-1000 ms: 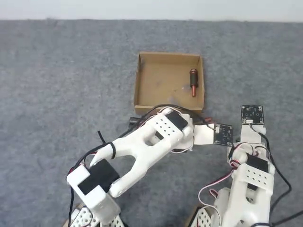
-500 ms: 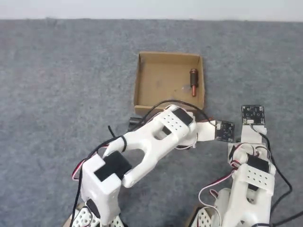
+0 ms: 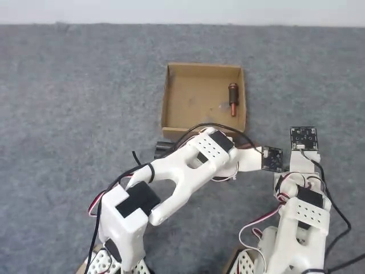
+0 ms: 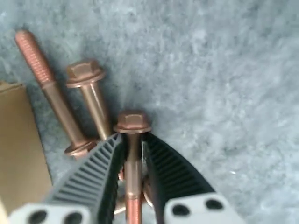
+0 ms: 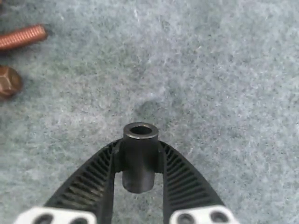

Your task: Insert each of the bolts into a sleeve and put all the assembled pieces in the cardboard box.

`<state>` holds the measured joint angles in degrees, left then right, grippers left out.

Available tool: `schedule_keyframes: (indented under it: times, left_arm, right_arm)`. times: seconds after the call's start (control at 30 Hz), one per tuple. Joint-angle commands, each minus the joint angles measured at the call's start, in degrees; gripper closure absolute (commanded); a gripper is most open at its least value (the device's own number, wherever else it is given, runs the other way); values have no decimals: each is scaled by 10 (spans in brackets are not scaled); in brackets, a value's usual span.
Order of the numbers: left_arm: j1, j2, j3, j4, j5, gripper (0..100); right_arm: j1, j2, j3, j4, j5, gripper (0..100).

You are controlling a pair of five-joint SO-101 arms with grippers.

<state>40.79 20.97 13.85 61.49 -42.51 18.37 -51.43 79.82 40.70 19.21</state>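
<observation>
My left gripper [image 4: 133, 144] is shut on a copper bolt [image 4: 132, 140], hex head pointing away from the wrist. Two more copper bolts [image 4: 91, 100] [image 4: 46, 84] lie on the grey carpet just beyond it, beside the cardboard box's corner [image 4: 16, 154]. My right gripper [image 5: 138, 161] is shut on a black sleeve [image 5: 139, 154], held with its open bore facing up, over bare carpet. A bolt's threaded end [image 5: 21, 37] and a hex head [image 5: 8, 81] lie off to one side. In the high view, the cardboard box [image 3: 171, 94] holds one assembled bolt and sleeve [image 3: 232, 98]; the left arm [image 3: 194, 165] stretches across below it.
Grey carpet [image 3: 80, 103] covers the table, with open room left of the box and to the far right. Another black sleeve [image 3: 162, 149] lies by the box's near left corner, partly under the left arm. The right arm [image 3: 302, 200] stands at the lower right.
The left arm has swung its wrist a little to the right and its base link has shifted. The right arm has stayed still.
</observation>
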Motion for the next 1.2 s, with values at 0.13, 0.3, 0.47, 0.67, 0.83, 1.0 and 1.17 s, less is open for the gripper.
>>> schedule_keyframes:
  times: [0.13, 0.3, 0.47, 0.67, 0.83, 1.0, 1.17]
  left_arm:
    - [10, -4, -37, -4, 127, 988]
    - [5, -12, -75, 0, 263, 988]
    - [-32, -57, -74, 0, 349, 988]
    - [-91, -104, -70, 0, 434, 988]
    - [-105, -181, -20, -4, 447, 988]
    - [-122, -278, 40, -6, 447, 988]
    - [-193, -357, 125, -78, 447, 988]
  right_arm:
    - [10, -21, -4, -12, 8, 992]
    - [10, -21, -4, -12, 8, 992]
    - [10, -24, -3, -11, 7, 992]
    - [10, -24, -3, -10, 7, 992]
    - [9, -22, -2, -11, 7, 992]
    - [8, -22, -2, -11, 7, 992]
    - [8, -22, -2, -11, 7, 992]
